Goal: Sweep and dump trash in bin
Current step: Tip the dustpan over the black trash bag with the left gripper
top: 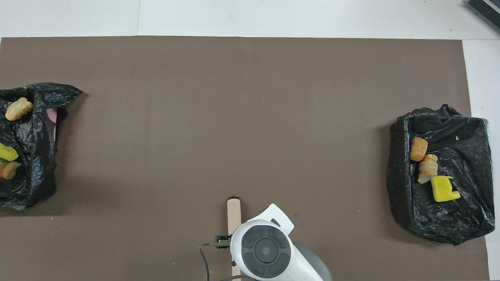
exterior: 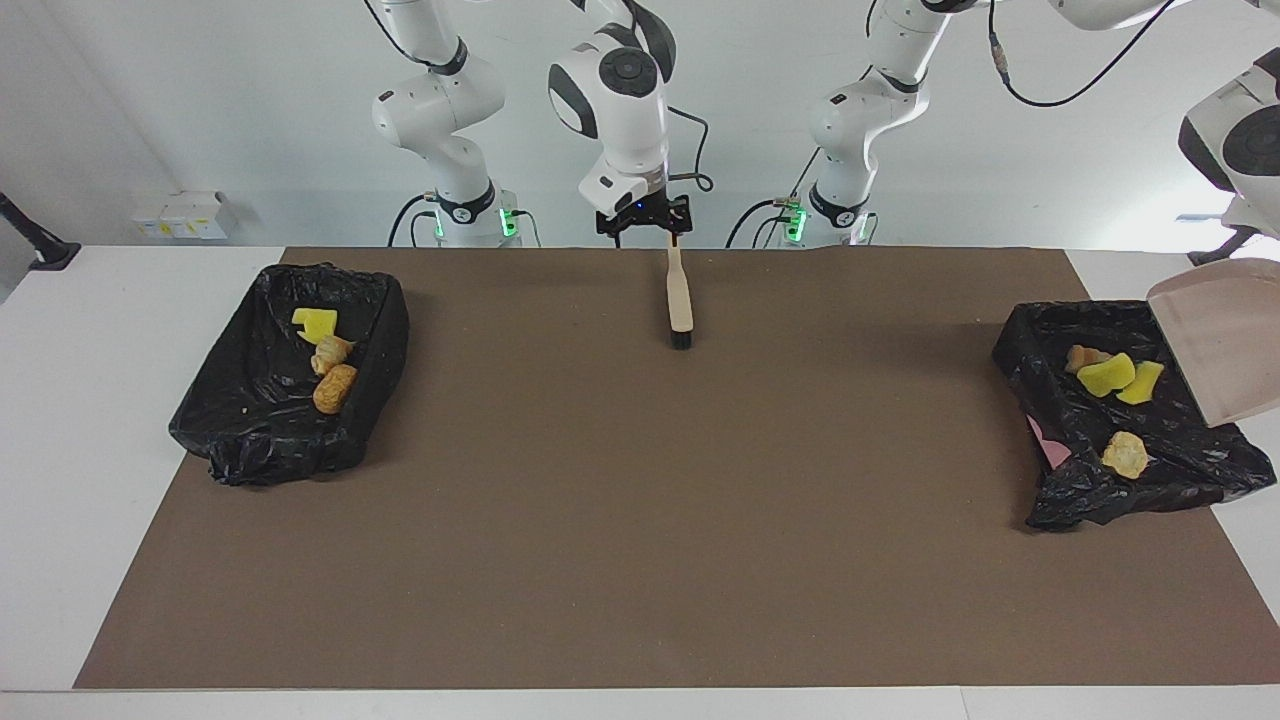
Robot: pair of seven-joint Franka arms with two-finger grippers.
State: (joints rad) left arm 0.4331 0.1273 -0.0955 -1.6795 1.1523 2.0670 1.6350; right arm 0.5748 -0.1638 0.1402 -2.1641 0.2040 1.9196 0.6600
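At the table's (exterior: 640, 550) robot edge, mid-length, the right end effector (exterior: 645, 222) hovers with fingers spread wide over the handle tip of the brush (exterior: 681, 300). The brush lies flat, bristles pointing away from the robots. The left end effector is out of view and partly open. The dustpan (exterior: 1215, 340) hangs tipped over the left-end bin (exterior: 1060, 490). Four pieces of trash (exterior: 1105, 375) sit inside it on the black liner. Three more (exterior: 334, 388) lie in the right-end bin (exterior: 260, 440).
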